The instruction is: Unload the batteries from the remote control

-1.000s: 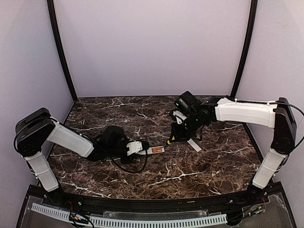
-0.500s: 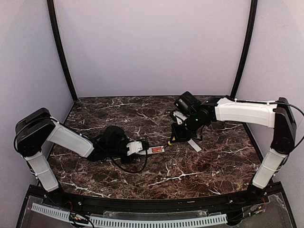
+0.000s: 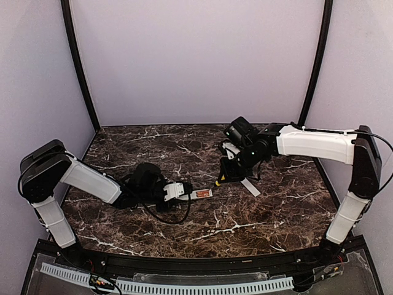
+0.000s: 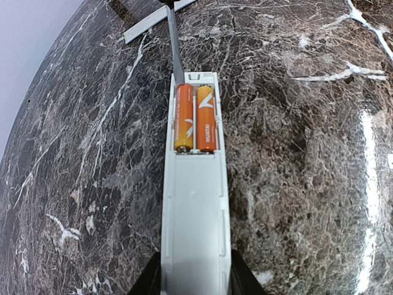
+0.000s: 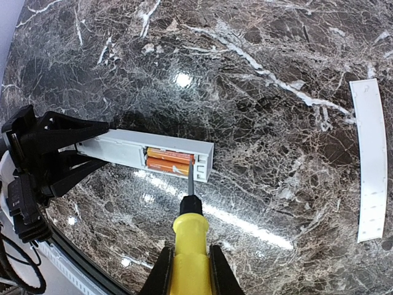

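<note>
The remote control (image 4: pixel 195 203), recess uncovered and upward, is pinched at 1 end by the left gripper (image 4: pixel 195 284). A flat white strip (image 5: pixel 371 166) lies well apart. The 2 batteries (image 4: pixel 195 118) sit inside. The right gripper (image 5: pixel 189 270) clamps a yellow screwdriver (image 5: pixel 189 236), its blade apparently touching 1 battery end. Extraction remains.

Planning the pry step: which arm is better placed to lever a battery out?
Right: the right gripper holds the screwdriver, tip at the batteries, while the left gripper clamps the remote control.

Evenly lit, sharp; overhead glare spots the marble tabletop (image 5: pixel 288 110).
</note>
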